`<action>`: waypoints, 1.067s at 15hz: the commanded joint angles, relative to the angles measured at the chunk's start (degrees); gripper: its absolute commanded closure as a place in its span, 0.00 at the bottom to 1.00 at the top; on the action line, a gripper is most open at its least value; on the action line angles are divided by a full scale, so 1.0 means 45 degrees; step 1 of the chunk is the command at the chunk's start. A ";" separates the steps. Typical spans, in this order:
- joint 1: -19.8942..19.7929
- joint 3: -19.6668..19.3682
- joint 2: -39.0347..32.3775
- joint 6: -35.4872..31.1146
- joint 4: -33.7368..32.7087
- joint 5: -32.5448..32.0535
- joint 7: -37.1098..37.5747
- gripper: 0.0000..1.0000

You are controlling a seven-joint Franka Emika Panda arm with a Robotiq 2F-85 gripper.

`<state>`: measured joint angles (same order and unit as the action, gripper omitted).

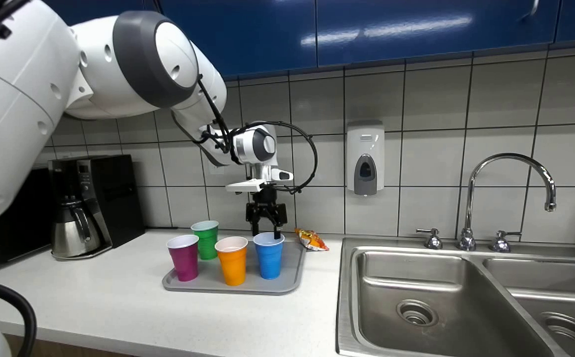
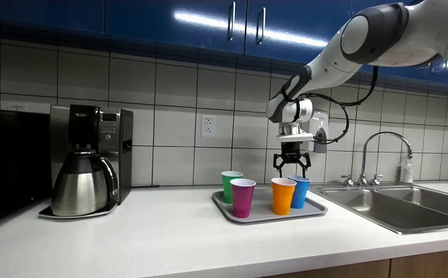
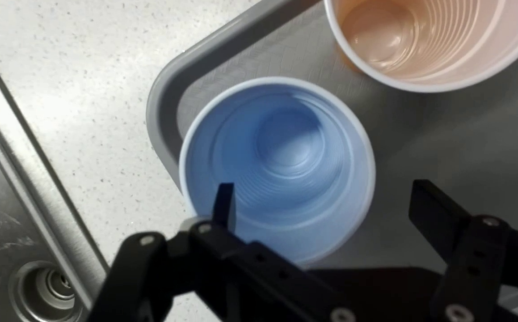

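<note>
A: What does the wrist view show of the end effector?

B: It's spread wide, pinching nothing. One of its fingers is outside the blue cup; its partner shows across the rim, over the mouth. Whether it touches, I can't tell.

A: How should it be handled from there?

B: I'd make any motion slow and vertical, so the finger over the mouth doesn't catch the rim and tip what looks like a light, thin-walled cup. Sideways drift seems the main risk, with the orange cup near.

A: And in an exterior view?

B: The blue cup stands upright on the gray tray, at the end toward the sink. A snack bag lies beside the tray, its print too blurred to read. The soap dispenser has a faint mark I can't make out.

A: Any lettering in an exterior view, say on the coffee maker?

B: Pale letters near its top, perhaps a brand name, but too small to be sure. The purple cup and green cup show no writing there.
</note>
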<state>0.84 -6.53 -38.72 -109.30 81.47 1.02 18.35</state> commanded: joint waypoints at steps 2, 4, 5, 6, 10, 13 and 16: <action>0.0182 0.0120 0.0853 0.0179 0.0441 -0.0192 0.0128 0.00; 0.0282 0.0140 0.1159 0.0091 0.0648 -0.0231 0.0083 0.00; 0.0332 0.0144 0.1326 0.0021 0.0757 -0.0261 0.0063 0.00; 0.0383 0.0132 0.1518 -0.0037 0.0910 -0.0325 0.0047 0.00; 0.0493 0.0087 0.2144 -0.0146 0.1475 -0.0714 0.0039 0.00; 0.0520 0.0066 0.2566 -0.0307 0.2016 -0.1022 0.0086 0.00; 0.0516 0.0076 0.3042 -0.0524 0.2688 -0.1381 0.0015 0.00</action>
<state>3.10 -6.47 -29.41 -109.85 88.02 -3.10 18.35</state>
